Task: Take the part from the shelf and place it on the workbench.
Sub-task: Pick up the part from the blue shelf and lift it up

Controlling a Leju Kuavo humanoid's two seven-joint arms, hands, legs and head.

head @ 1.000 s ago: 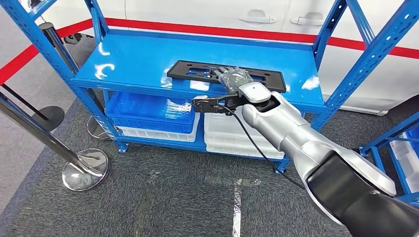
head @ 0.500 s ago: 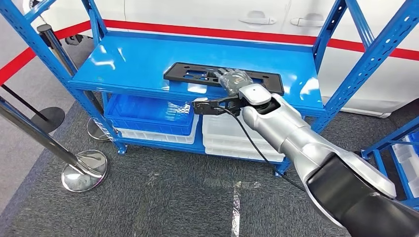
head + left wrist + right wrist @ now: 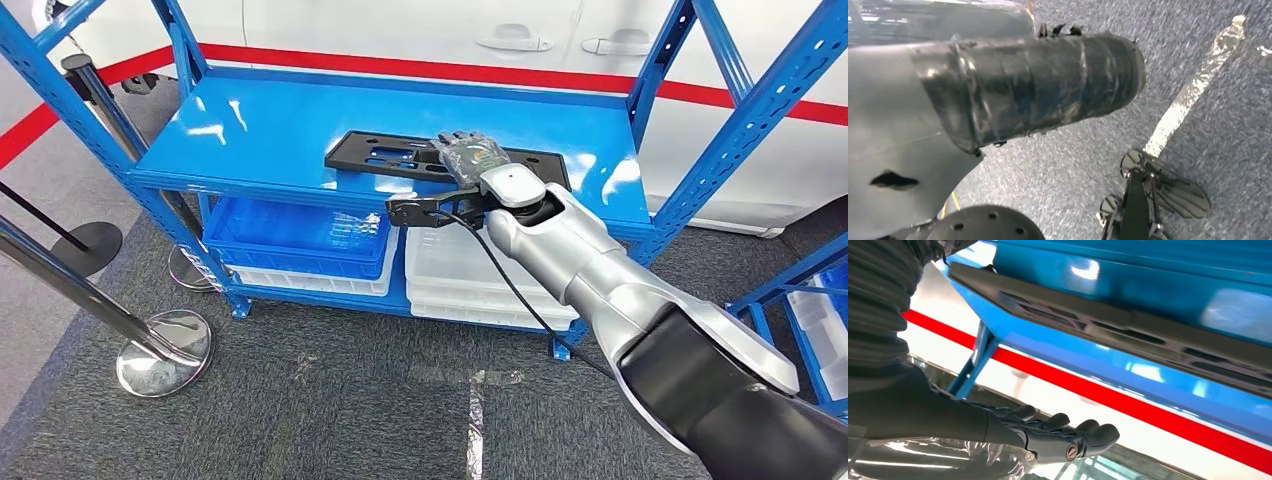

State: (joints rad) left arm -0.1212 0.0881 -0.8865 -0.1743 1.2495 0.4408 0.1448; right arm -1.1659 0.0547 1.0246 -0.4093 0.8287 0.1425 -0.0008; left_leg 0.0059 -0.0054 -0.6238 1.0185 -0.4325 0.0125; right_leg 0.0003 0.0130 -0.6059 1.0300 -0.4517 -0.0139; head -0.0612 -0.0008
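The part (image 3: 380, 156) is a long flat black plate with cut-outs, lying on the blue shelf's top board (image 3: 270, 115) near its front edge. My right hand (image 3: 467, 153), in a clear plastic cover, reaches over the middle of the part from the front. In the right wrist view the fingers (image 3: 1088, 432) are stretched out side by side with a gap between them and the part (image 3: 1128, 327), holding nothing. My left hand's dark wrapped cover (image 3: 1038, 85) hangs above the carpet, and its fingers are spread.
Blue and white bins (image 3: 300, 235) fill the shelf's lower level. Blue uprights (image 3: 705, 135) frame the shelf on both sides. A chrome stanchion base (image 3: 160, 350) stands on the carpet at the left. Another blue rack (image 3: 815, 300) is at the right edge.
The whole picture has drifted a little, so the camera moved. My right hand stays over the middle of the part, reaching slightly farther across it.
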